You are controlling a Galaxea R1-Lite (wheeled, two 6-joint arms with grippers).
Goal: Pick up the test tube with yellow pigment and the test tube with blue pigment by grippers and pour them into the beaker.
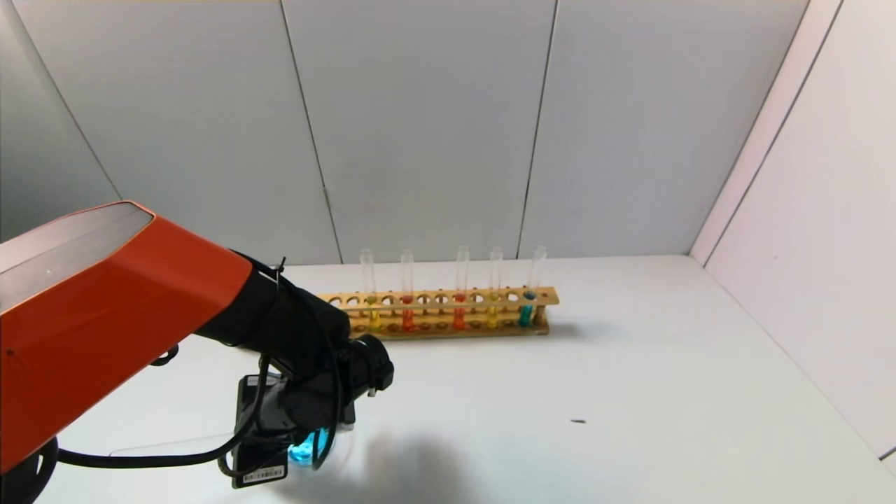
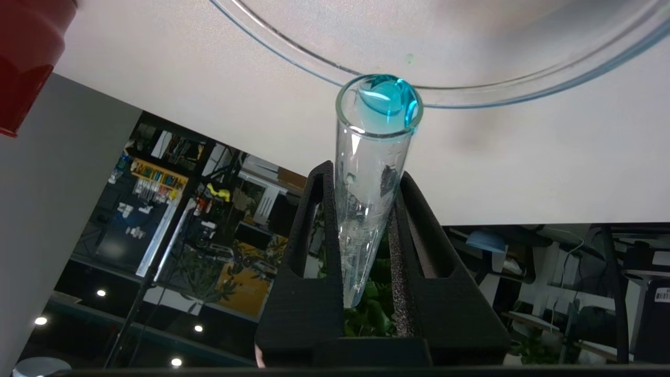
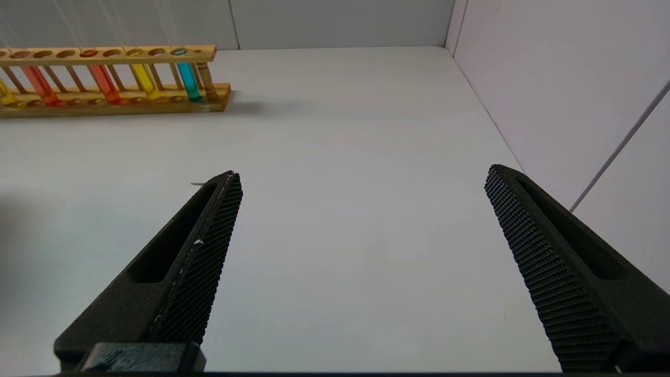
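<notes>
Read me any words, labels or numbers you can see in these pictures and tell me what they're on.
Barcode sticker on the left arm's wrist: print too small to read.
Barcode label in the room behind the left gripper: too blurred to read.
Nothing else legible.

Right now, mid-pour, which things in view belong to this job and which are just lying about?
In the job:
- left gripper, shut on the blue tube, tipped with its mouth at the beaker's rim
- beaker
- yellow tubes in the rack
- right gripper, open, idle over bare table

Lying about:
- orange-red tubes
- teal tube
- red cup
</notes>
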